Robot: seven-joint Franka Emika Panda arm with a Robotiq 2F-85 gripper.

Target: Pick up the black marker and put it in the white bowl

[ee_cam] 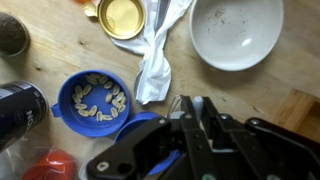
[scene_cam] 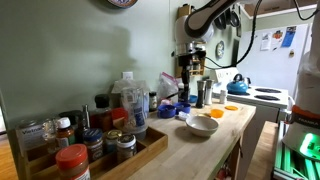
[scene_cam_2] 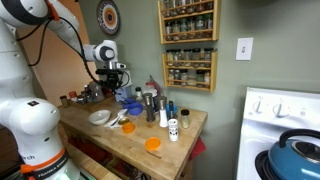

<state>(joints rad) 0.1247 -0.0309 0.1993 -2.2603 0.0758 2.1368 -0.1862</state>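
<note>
Gripper point(ee_cam: 196, 112) hung over the wooden counter point(scene_cam: 210, 150) - white bowl point(ee_cam: 237, 30) lay just ahead of it, beside a crumpled white cloth point(ee_cam: 158, 60) and a blue dish of nuts point(ee_cam: 93, 97). Fingers were dark and crowded in the wrist view - could not tell their spacing, nor make out the black marker.

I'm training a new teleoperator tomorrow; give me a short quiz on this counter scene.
1. True or false: the black marker lies in the white bowl.
2. In the wrist view, the blue dish holds: A) small pale pieces B) liquid C) nothing.
3. What lies between the blue dish and the white bowl?
Key: 1 false; 2 A; 3 a crumpled white cloth.
</note>
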